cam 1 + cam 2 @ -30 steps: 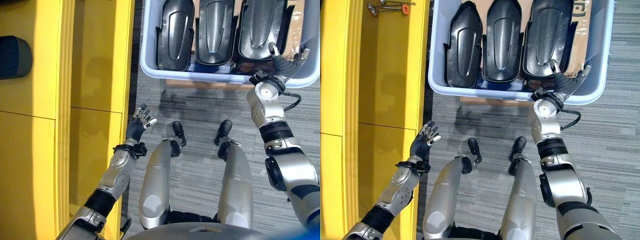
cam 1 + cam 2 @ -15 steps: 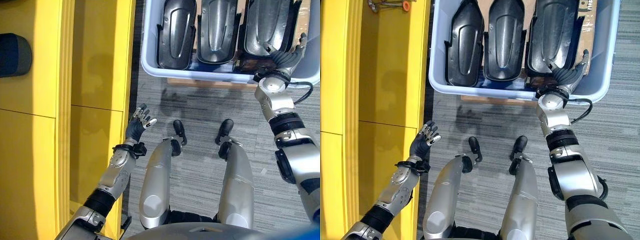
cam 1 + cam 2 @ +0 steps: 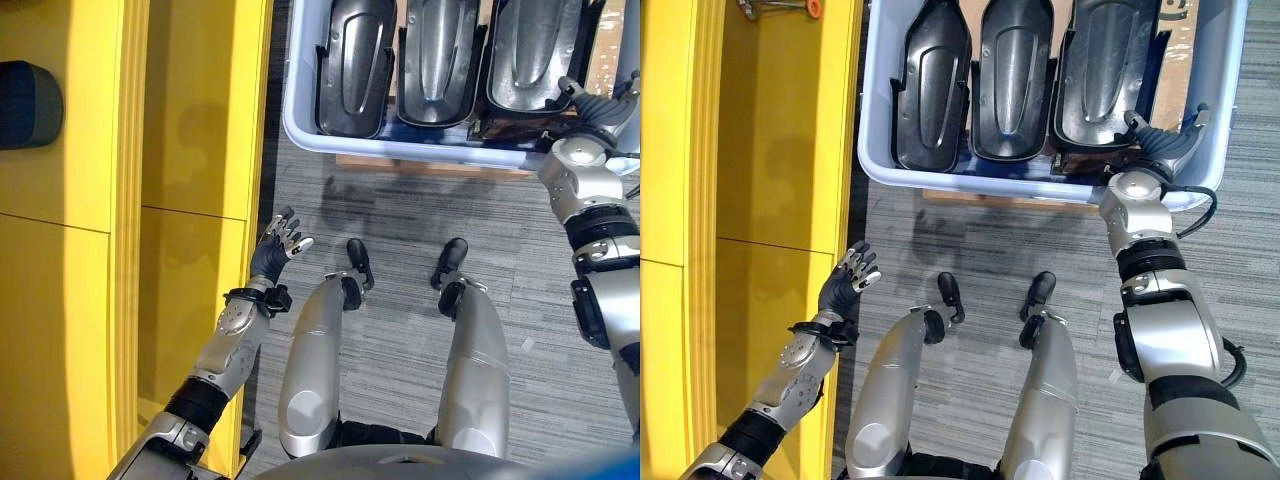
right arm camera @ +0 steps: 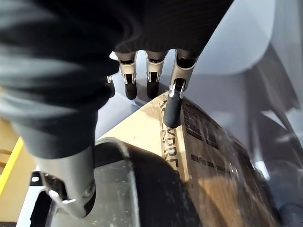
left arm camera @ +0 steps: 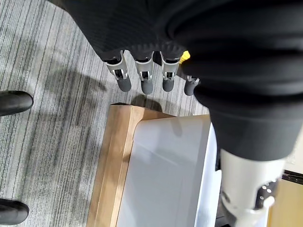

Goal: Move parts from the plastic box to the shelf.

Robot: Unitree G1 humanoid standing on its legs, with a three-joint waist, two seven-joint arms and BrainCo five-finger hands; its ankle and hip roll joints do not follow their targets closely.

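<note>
Three glossy black moulded plastic parts (image 3: 1010, 75) lie side by side in the pale blue plastic box (image 3: 880, 165) on the floor, none yet on the yellow shelf (image 3: 780, 150) at left. The right robot hand (image 3: 1160, 145) hovers spread, gripping nothing, beside the rightmost part (image 3: 1105, 75), over the near rim. Closing there, it might catch the rim or cardboard sheet (image 3: 1170, 70). The left robot hand (image 3: 845, 282) idles released near the shelf.

Bright, even overhead lighting, soft shadows on the grey striped carpet floor (image 3: 400, 215), glossy highlights on the three black moulded plastic parts (image 3: 1010, 70), dark ribbed wrist covers blurred at close range in both wrist views
</note>
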